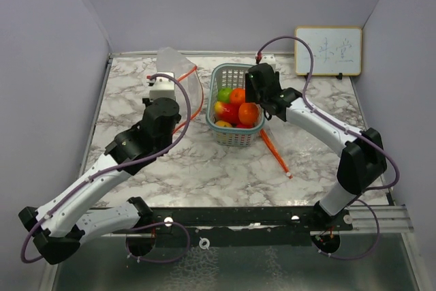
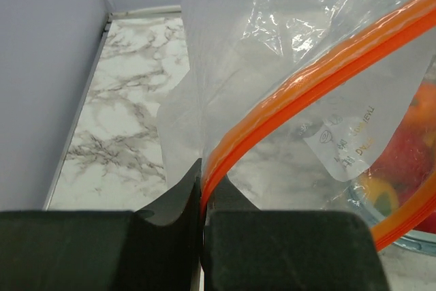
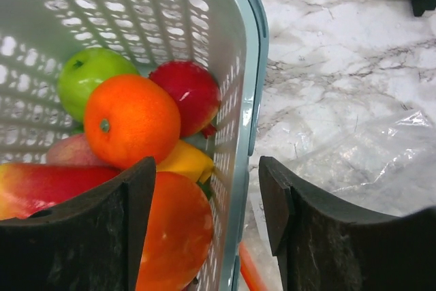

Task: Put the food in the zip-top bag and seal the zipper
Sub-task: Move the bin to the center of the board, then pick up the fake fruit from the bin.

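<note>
The food [image 3: 133, 120], green, orange, red and yellow toy fruits, lies heaped in the teal basket [image 3: 253, 52], just under the right gripper [image 3: 208, 168]. That gripper stands wide open and straddles the basket's wall, one finger inside over the fruit and the other outside above the marble desk [image 3: 327, 66]. To its left, the left gripper [image 2: 203, 185] is pinched tight on the orange zipper of the clear zip-top bag [image 2: 272, 66], which stands up beside the basket.

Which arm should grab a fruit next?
The right. The right pincer is open astride the basket rim, beside the fruit. The left pincer is shut on the bag, busy holding it.
</note>
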`<state>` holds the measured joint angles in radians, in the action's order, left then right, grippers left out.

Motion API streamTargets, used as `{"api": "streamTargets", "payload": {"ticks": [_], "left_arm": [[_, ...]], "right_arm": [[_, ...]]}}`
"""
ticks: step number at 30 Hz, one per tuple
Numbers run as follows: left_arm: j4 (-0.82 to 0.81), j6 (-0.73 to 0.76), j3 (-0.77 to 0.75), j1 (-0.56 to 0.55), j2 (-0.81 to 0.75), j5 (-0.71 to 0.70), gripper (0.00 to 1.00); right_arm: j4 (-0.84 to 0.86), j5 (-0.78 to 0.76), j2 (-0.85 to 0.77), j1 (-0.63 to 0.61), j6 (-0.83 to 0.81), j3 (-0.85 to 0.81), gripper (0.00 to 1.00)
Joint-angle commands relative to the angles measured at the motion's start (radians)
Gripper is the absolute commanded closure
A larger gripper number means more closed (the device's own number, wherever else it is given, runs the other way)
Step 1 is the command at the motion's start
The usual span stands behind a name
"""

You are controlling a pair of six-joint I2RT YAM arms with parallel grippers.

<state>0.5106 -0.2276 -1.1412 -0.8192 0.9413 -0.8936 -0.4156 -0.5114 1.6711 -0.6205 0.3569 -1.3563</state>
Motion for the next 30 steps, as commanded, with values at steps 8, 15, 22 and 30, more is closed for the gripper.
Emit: {"api": "streamTargets", "payload": {"ticks": [8, 15, 22, 30], "left_arm": [[0.047, -0.183, 0.086, 0.003, 0.1, 0.093, 1.0], [0.025, -0.211, 0.116, 0.006, 0.056, 0.117, 1.0], [0.059, -0.231, 0.146, 0.007, 0.005, 0.067, 1.0], [0.052, -0.225, 0.168, 0.008, -0.006, 0.058, 1.0]], "right_arm": [[0.084, 0.382, -0.107, -0.015, -0.135, -0.047, 0.35], [0.01, 0.33, 0.133, -0.015, -0.092, -0.224, 0.26], [-0.021, 0.212, 0.259, -0.015, -0.048, -0.298, 0.22], [-0.066, 0.118, 0.312, -0.014, -0.044, -0.277, 0.17]]}}
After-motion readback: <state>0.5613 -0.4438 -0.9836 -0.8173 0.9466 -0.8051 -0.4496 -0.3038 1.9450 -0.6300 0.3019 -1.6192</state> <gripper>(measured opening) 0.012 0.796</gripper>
